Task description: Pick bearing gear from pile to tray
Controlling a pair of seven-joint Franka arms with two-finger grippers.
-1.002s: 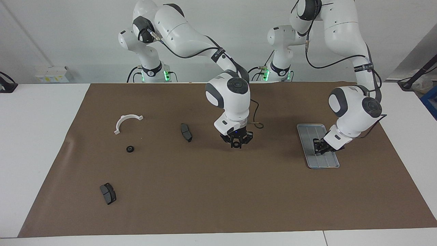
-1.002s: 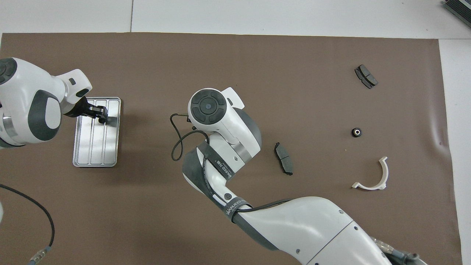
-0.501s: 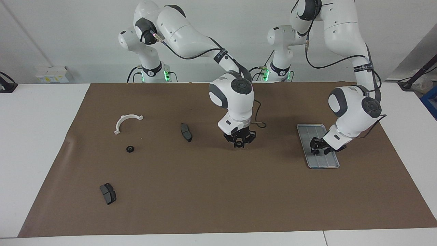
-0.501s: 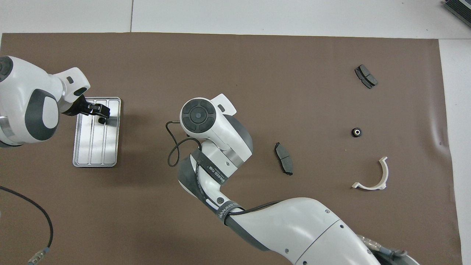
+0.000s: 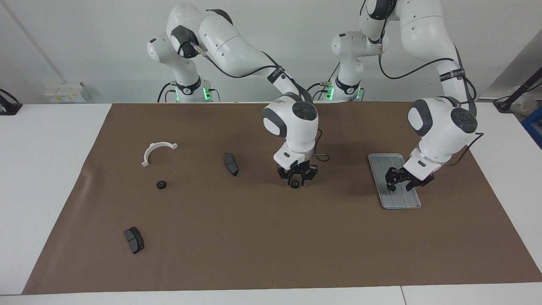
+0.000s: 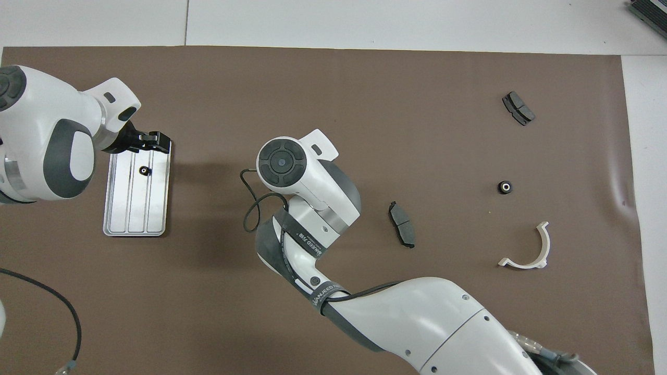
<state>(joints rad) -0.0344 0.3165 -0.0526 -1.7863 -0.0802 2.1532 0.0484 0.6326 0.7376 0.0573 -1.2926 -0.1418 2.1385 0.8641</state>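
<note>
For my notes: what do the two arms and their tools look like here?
Both arms are glossy white with rounded shells and dark grey joint caps. The left arm and the right arm each carry a black cable clipped on with dark lettered straps. Green lights glow at both bases. The left tool and the right tool are small, black and two-fingered, each on a white wrist block.

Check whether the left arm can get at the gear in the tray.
Likely yes: the gear lies uncovered in the tray, and the open left claw hangs right over that tray.
</note>
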